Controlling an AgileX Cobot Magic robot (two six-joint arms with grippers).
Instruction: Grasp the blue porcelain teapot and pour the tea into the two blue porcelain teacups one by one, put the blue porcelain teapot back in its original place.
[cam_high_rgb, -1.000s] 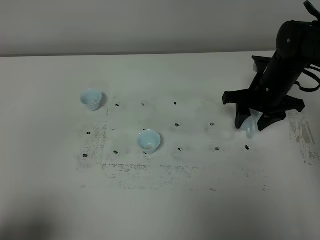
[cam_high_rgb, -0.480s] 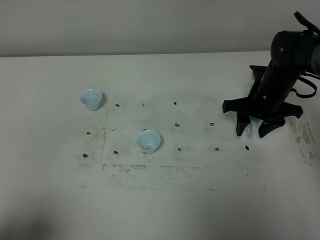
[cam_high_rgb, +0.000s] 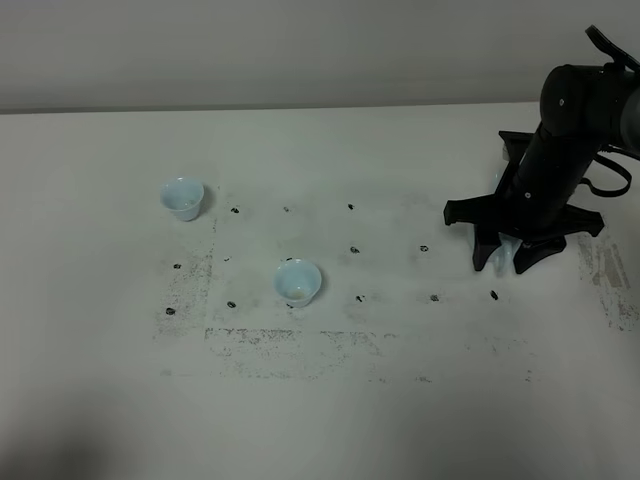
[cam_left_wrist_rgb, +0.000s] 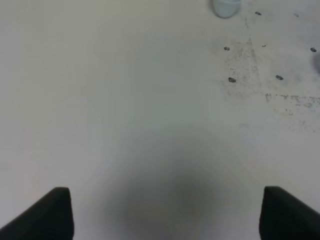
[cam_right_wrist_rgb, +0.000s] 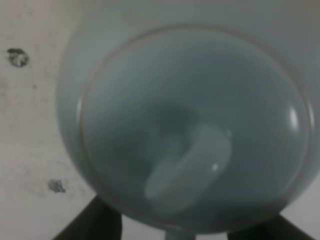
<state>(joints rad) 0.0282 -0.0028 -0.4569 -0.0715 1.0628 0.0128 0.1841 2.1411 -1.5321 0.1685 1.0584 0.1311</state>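
The blue porcelain teapot (cam_right_wrist_rgb: 190, 125) fills the right wrist view, seen from above with its knobbed lid. My right gripper (cam_right_wrist_rgb: 177, 231) stands open, one dark finger on each side of a pale blue bit at the pot's edge. From the high camera the right arm covers the pot, and only a pale sliver of the teapot (cam_high_rgb: 511, 246) shows between the fingers of the right gripper (cam_high_rgb: 504, 262). The two blue porcelain teacups stand far to the left, one at the back left (cam_high_rgb: 182, 198) and one nearer the middle (cam_high_rgb: 298, 281). My left gripper (cam_left_wrist_rgb: 165, 215) is open over bare table. No tea can be made out.
The white table (cam_high_rgb: 330, 400) carries black dot marks and a scuffed grey rectangle around the cups. The back-left cup (cam_left_wrist_rgb: 226, 7) shows at the edge of the left wrist view. A pale wall runs behind the table.
The right arm has come down and shifted slightly over the teapot, and the pale bit of the pot that showed below the gripper still shows between its fingers. The cups have not moved.
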